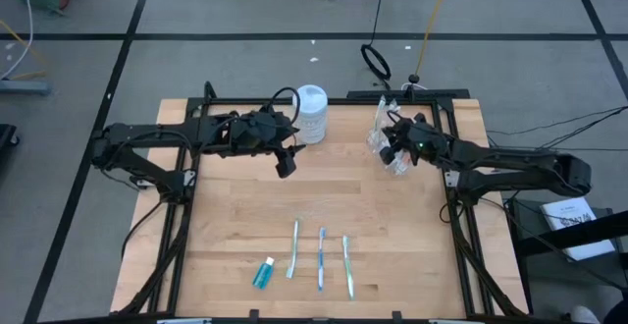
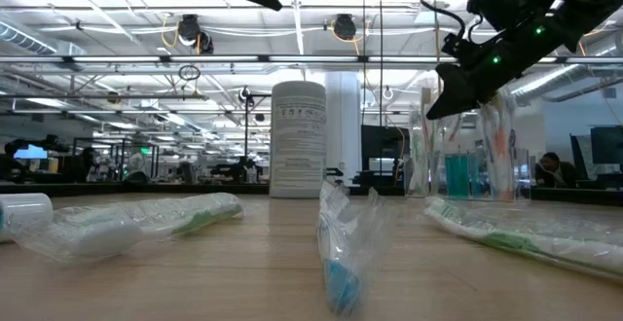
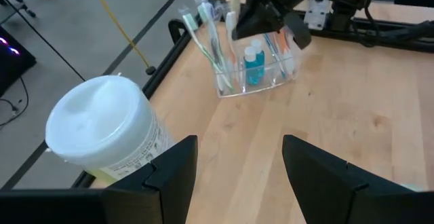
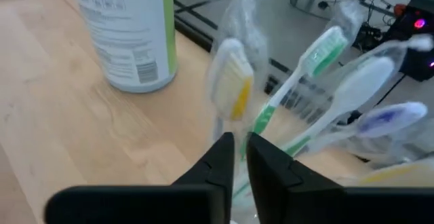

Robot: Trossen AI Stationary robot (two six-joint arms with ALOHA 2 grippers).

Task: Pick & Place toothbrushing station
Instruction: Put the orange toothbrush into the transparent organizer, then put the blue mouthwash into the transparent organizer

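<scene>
1. The clear cup [image 3: 258,71] stands at the table's far right, crammed with wrapped toothbrushes [image 4: 308,81] leaning outward, heads up.
2. The right gripper [image 4: 236,157], fingers a narrow slit apart around a wrapped brush stem, could tip the cup or drag neighbours out.
3. The left gripper [image 3: 237,173] hovers part open and empty beside the white canister [image 1: 311,114].

Pale matt wood table [image 1: 392,226]; clear glossy plastic cup [image 3: 261,81].
</scene>
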